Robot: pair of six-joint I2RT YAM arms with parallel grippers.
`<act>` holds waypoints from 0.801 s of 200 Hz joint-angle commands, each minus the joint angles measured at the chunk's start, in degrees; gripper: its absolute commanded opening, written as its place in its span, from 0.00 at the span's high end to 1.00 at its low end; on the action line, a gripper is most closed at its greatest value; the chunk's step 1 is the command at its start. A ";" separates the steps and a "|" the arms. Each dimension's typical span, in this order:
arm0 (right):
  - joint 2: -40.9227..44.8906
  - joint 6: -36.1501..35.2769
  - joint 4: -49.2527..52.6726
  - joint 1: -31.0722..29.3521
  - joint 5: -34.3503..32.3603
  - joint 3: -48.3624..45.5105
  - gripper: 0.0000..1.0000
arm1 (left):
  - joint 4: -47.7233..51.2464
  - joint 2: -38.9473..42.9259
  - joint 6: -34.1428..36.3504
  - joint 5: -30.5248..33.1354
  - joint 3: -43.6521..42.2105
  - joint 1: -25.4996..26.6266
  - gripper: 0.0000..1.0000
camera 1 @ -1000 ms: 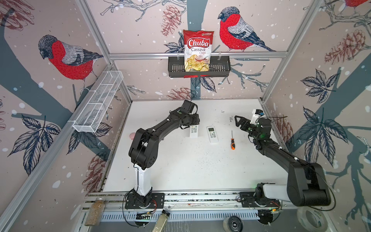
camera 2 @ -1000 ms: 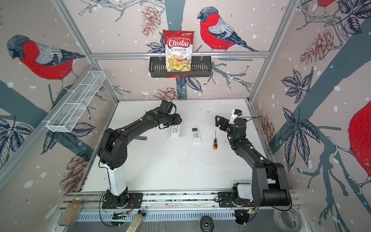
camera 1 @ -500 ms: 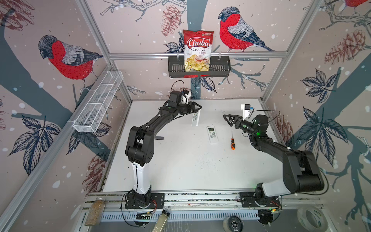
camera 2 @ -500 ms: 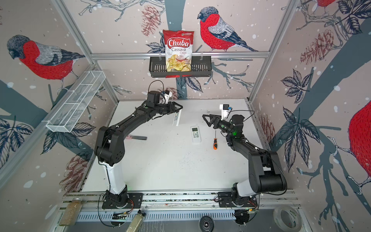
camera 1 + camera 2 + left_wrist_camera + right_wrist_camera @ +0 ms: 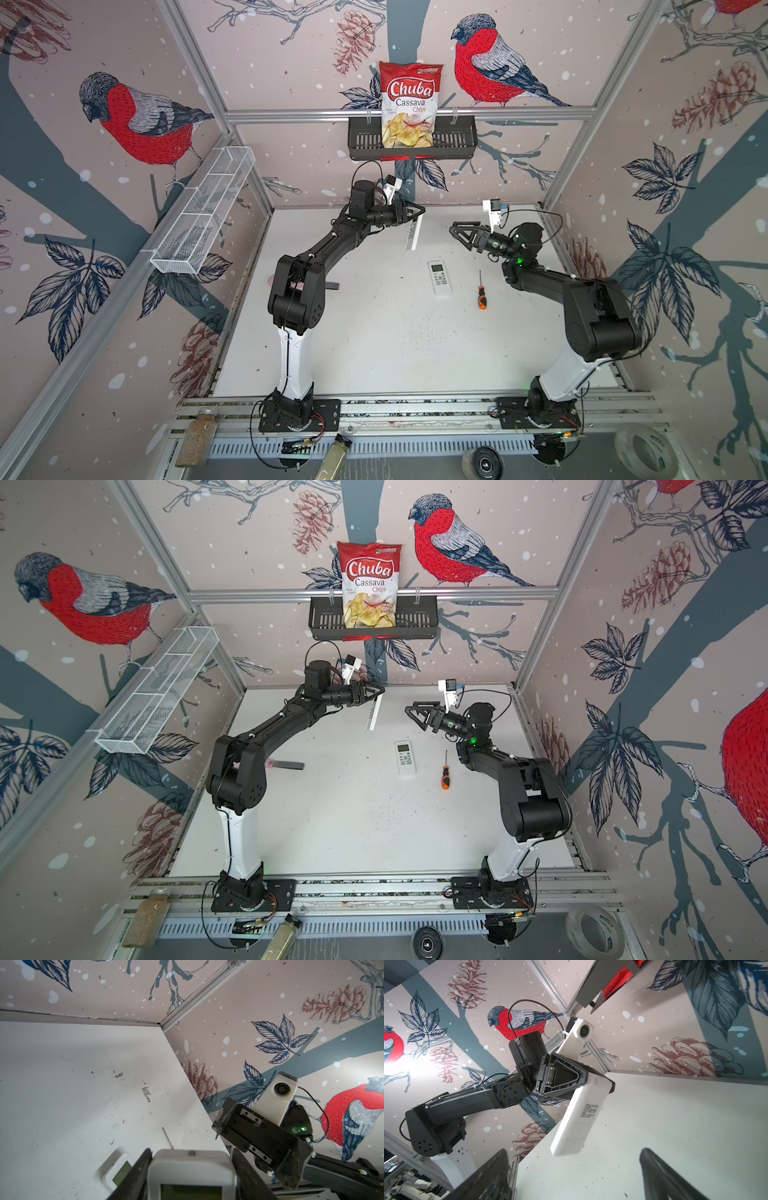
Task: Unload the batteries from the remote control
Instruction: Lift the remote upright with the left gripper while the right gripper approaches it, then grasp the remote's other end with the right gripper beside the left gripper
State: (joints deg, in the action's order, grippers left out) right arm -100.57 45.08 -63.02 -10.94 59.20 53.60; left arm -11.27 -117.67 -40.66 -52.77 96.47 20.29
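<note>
Black jointed arms (image 5: 328, 246), white lower links (image 5: 295, 361), white wrist cameras (image 5: 492, 210), green light (image 5: 518, 261).

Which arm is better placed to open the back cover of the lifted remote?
Probably right. The right gripper is open, empty, and faces the back of the lifted remote, which the left gripper holds in the air.

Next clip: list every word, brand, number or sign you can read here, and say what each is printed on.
"Chuba": chips bag standing in the wall basket
"Cassava": same bag
"Chips": same bag
Small logo at the bag's top edge: too small to read.
Printed block on the back of the raised remote: too small to read.
Buttons and screen of the other remote on the table: nothing legible.
</note>
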 commanded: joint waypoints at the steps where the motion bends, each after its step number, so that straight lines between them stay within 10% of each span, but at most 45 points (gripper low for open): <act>1: -3.04 1.99 -2.84 -0.80 1.91 3.18 0.01 | -7.46 0.40 -3.01 -3.52 0.32 -0.46 0.61; 160: -19.61 11.76 -8.88 -7.01 5.23 20.98 0.06 | -17.12 -0.04 -6.76 -6.75 -3.28 -0.70 0.61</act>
State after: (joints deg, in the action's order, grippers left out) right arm -119.13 56.14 -71.81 -17.39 62.67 72.49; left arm -24.60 -118.30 -47.97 -58.65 93.54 19.59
